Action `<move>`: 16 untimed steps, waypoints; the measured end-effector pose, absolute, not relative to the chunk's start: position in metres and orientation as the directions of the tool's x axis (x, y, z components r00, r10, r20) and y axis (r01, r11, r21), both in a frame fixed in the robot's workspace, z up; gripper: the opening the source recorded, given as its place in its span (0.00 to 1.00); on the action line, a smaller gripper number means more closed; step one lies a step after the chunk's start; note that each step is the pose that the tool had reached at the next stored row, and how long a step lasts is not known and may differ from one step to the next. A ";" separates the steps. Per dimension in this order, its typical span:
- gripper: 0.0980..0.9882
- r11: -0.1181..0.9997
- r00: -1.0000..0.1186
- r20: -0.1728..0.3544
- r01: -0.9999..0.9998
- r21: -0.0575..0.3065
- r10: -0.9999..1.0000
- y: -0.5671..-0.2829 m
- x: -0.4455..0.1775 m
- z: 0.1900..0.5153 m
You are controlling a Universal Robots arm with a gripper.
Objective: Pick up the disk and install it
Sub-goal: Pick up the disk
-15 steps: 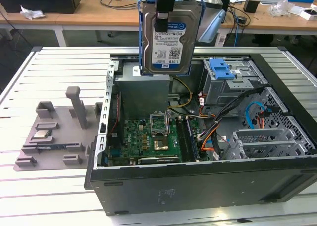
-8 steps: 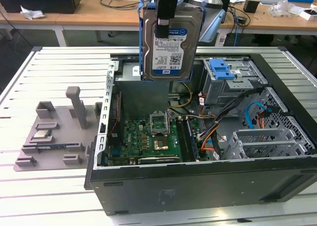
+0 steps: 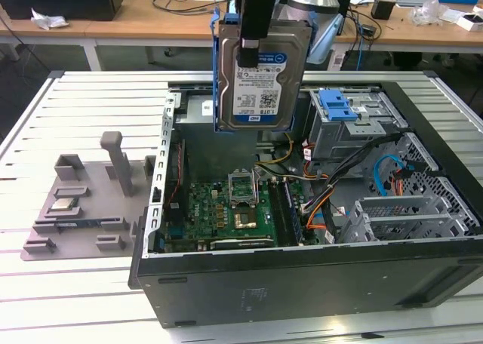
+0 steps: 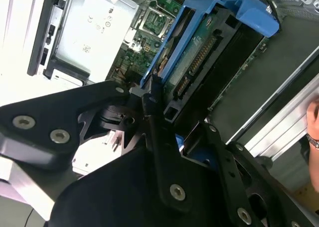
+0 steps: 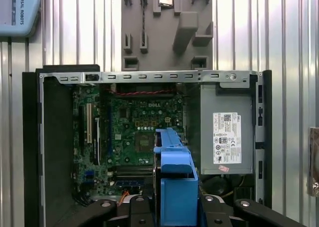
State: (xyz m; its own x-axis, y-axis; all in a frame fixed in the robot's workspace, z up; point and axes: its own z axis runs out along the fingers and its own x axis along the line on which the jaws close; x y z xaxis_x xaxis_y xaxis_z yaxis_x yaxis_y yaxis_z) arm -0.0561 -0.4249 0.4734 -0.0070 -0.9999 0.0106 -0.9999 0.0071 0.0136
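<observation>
Behind the rig runs a row of wooden desks (image 3: 151,16) strewn with cables and boxes. In front of them, the slatted metal table (image 3: 75,118) carries an open computer case (image 3: 302,284) lying on its side. Your claw (image 3: 250,46) is clamped on the disk (image 3: 264,80), one black finger pressed across the label face. The disk hangs upright in its blue carrier above the case's open side, clear of everything inside. I judge the main risk to be the grip: it is held by friction on smooth metal, so a jolt or tilt could let the disk slide and drop. Directly below are the motherboard (image 3: 226,208) and its CPU socket (image 3: 243,185), which looks uncovered, so a fall would likely damage both. A loose bundle of orange and black cables (image 3: 324,201) lies between the board and the drive cage (image 3: 355,133) toward the exterior view's right. It could snag a carrier corner. A blue bracket (image 3: 336,105) sits on top of that cage. In the first wrist view the power supply (image 5: 227,132) fills the corner beside the hanging carrier, leaving little room. On the exterior view's left a grey fixture tray (image 3: 83,208) holds a CPU chip (image 3: 64,205), well apart. Mind the person's hand (image 4: 313,122) at the edge of the second wrist view.
</observation>
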 end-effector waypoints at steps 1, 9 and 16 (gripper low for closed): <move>0.30 0.007 -0.007 0.011 -1.000 0.014 -1.000 -0.426 -0.056 0.473; 0.30 0.007 -0.007 0.016 -1.000 0.014 -1.000 -0.437 -0.055 0.468; 0.30 0.007 -0.007 0.019 -1.000 0.014 -1.000 -0.445 -0.055 0.464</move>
State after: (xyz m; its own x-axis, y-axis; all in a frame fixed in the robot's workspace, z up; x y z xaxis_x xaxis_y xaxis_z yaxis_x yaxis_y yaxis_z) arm -0.0550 -0.4451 0.4643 -0.0069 -0.9998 0.0187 -0.9999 0.0072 0.0137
